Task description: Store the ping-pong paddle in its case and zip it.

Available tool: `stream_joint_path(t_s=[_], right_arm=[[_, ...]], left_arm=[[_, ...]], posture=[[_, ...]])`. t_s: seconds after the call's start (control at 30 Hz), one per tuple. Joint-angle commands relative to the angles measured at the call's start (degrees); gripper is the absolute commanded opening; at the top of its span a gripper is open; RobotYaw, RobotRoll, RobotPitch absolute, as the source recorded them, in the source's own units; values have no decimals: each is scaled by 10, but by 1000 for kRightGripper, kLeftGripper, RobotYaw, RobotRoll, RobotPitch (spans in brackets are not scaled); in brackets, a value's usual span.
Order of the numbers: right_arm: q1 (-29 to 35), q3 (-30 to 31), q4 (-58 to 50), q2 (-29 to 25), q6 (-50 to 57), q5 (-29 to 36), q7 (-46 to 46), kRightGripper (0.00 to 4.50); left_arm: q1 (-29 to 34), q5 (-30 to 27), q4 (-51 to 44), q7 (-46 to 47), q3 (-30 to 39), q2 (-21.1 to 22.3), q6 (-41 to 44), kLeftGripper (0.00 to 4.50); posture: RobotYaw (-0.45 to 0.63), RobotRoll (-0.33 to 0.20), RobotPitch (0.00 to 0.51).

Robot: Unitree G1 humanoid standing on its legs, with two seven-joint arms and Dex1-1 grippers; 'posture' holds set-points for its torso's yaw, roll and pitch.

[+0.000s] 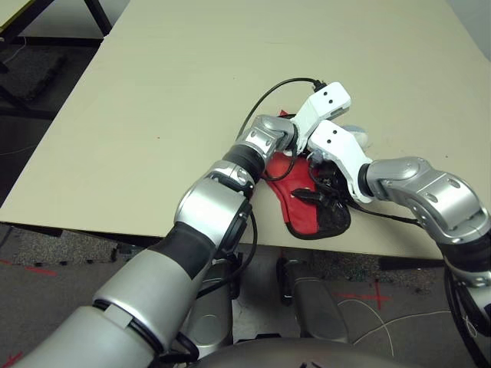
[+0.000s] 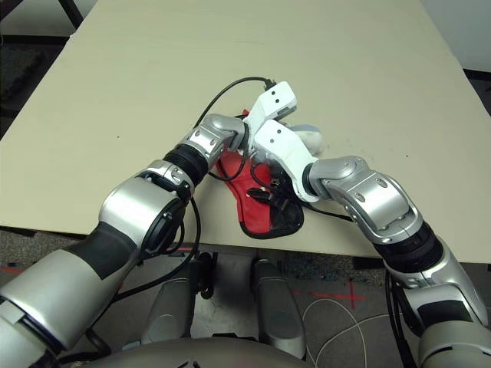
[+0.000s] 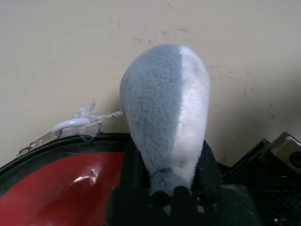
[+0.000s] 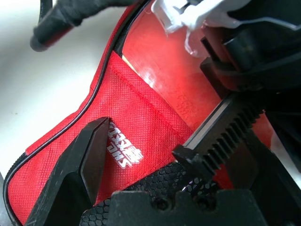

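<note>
The red case [image 1: 295, 201] with black edging lies near the table's front edge, its white logo [image 4: 124, 148] facing up. A glossy red face, apparently the ping-pong paddle [image 4: 160, 66], shows inside the case's zip rim; its handle is hidden. My right gripper [image 4: 155, 141] hovers open just over the case's logo end, one finger on each side of the fabric. My left gripper [image 3: 167, 155] is shut on the narrow end of a pale grey plush charm just beyond the case. A white ring on the zip pull [image 3: 70, 125] rests on the rim beside it.
The beige table [image 1: 192, 77] stretches wide and bare to the back and left. The case sits close to the front edge [image 1: 330, 245]. A black cable [image 1: 268, 96] loops over my left wrist. Both forearms crowd together above the case.
</note>
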Motion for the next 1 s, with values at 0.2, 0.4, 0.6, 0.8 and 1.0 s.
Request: stream_joint_path(t_s=[0.2,0.4,0.6,0.8,1.0], right_arm=[[12,16,27,1,23,3,5,4500],[7,7,26,5,30,7,6,4500],[-8,-13,15,2,53,22,12,4500],[-98,-118,-1,-47,155,112,73,4500],[-239,-140,113,-87,141,68,30,4500]], left_arm=[[-35,-13,-21,-89,5,43,5,3651],[-59,-27,-23,-114,23,95,29,4462],[-45,-17,-24,-120,12,124,27,4462],[-3,-5,-39,-141,-14,127,24,4462],[28,10,-53,-145,-50,116,10,4462]], posture=[[-4,0,235],[1,0,226],[-1,0,221],[-9,0,219],[-33,0,214]])
